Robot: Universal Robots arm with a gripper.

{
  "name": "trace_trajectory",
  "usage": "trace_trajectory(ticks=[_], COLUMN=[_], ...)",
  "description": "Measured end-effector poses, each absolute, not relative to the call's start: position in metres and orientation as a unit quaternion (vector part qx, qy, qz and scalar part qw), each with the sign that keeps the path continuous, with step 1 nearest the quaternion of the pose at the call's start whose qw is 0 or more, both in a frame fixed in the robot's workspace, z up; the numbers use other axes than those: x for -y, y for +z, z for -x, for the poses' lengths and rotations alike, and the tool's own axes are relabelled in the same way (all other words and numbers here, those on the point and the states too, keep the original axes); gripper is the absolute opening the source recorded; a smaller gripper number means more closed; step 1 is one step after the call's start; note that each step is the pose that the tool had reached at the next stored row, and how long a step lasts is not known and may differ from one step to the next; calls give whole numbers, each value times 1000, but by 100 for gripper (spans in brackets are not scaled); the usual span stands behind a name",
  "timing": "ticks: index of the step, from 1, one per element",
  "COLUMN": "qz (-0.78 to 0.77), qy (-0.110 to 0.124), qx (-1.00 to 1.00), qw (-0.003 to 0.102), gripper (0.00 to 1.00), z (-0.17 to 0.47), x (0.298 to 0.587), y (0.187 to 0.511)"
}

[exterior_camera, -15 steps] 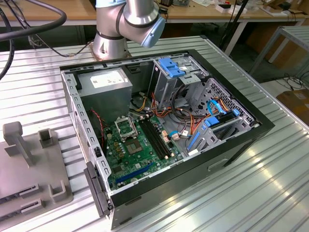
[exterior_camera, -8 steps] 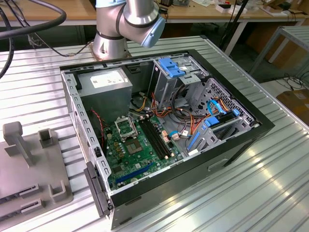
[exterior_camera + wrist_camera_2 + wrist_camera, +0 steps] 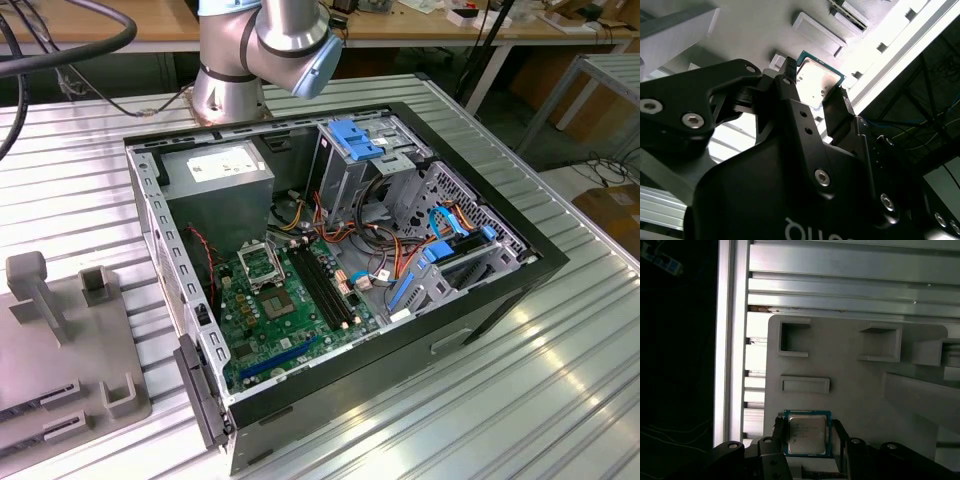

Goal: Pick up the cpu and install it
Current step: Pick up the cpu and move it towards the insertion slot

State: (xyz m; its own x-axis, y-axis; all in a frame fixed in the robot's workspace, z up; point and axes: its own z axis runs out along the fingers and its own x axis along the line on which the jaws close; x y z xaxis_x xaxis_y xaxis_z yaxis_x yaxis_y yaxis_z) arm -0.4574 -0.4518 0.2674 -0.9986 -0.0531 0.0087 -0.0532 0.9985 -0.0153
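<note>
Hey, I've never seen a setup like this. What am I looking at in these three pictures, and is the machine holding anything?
This is a robot arm whose base stands at the far side of a ribbed metal table. The exterior view comes from a camera off the arm. It shows an open computer case lying on the table with its green circuit board facing up, and a grey parts tray at that view's left. The two wrist views come from cameras riding near the arm's end, so they look past the black gripper. In both wrist views the gripper sits around a small square silvery chip with a green rim, the cpu, over the grey tray. The chip is clamped between the gripper's sides.
</note>
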Motion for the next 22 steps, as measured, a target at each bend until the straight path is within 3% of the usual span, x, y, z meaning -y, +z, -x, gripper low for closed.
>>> trace_trajectory(ticks=[22], qz=[-27], qy=[8], qx=[1000], qw=[4], gripper=[47], z=[457], x=[452], y=[272])
